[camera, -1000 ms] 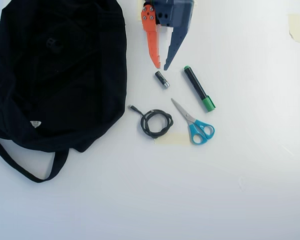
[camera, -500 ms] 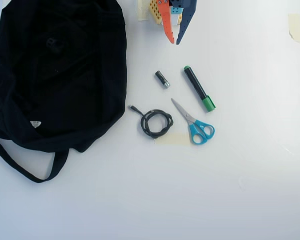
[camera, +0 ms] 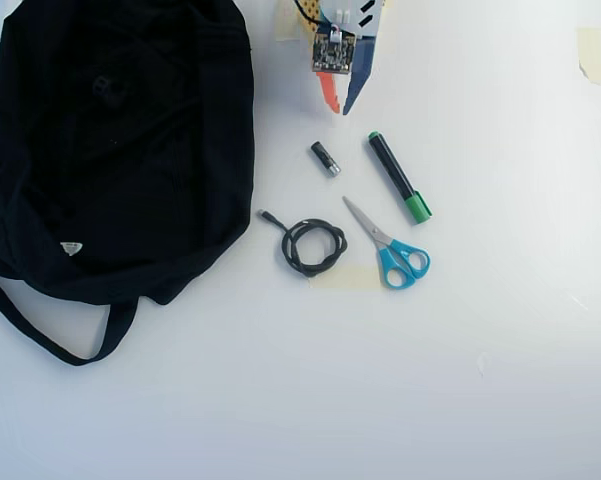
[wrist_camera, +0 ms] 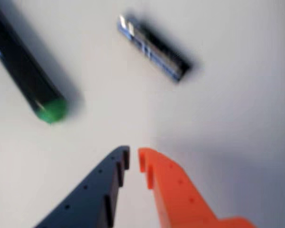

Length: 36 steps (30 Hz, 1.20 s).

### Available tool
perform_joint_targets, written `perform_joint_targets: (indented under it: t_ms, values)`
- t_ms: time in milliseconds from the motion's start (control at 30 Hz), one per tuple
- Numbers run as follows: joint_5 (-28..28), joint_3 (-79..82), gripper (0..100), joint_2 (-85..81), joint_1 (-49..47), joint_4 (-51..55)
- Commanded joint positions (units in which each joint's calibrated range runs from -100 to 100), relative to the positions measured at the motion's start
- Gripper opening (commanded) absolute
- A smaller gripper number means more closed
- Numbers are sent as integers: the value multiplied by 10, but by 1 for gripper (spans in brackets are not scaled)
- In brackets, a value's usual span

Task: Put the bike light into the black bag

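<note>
Pincer (camera: 340, 106) dropped back twd table; 1 black bag (camera: 110, 150), 1 marker (camera: 399, 178).

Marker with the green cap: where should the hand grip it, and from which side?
Grip the marker mid-barrel, descending from above with jaws across its width: it lies flat and diagonal in the overhead view, clear of the battery and scissors.
</note>
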<state>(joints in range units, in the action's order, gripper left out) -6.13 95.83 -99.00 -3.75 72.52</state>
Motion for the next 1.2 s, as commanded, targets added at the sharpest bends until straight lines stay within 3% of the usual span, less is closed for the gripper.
perform_joint_targets:
  t_ms: [0, 1167]
  values:
    - [-4, 34, 2, -7, 2, 4]
    - [0, 34, 2, -5, -1, -1]
